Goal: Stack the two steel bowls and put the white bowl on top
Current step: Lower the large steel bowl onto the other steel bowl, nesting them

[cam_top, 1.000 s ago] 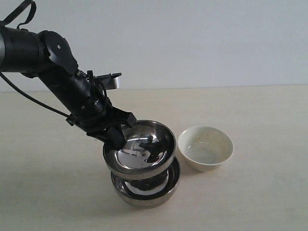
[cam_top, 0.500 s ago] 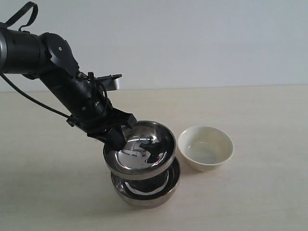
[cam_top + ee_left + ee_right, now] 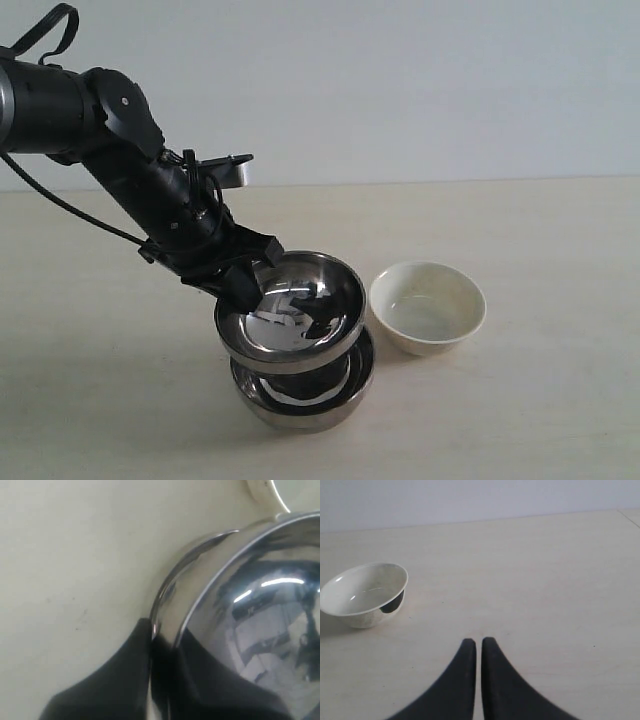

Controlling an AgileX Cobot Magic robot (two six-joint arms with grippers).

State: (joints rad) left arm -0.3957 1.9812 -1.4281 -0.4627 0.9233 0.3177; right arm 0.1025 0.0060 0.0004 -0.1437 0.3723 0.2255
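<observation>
One steel bowl [image 3: 305, 395] rests on the table. A second steel bowl [image 3: 295, 305] sits tilted just above it, partly nested, with my left gripper [image 3: 245, 283] shut on its left rim. In the left wrist view the fingers [image 3: 125, 675] pinch that rim [image 3: 170, 630] of the upper steel bowl [image 3: 260, 610]. The white bowl [image 3: 427, 307] stands upright to the right of the steel bowls, apart from them. It also shows in the right wrist view as the white bowl [image 3: 364, 595]. My right gripper [image 3: 478, 642] is shut on nothing above bare table; it is out of the exterior view.
The beige table [image 3: 540, 230] stretches right of and behind the bowls. My black left arm [image 3: 110, 130] reaches in from the upper left. A pale wall [image 3: 400, 80] backs the table.
The held steel bowl and left arm have barely shifted; only the reflections inside the bowl differ slightly.
</observation>
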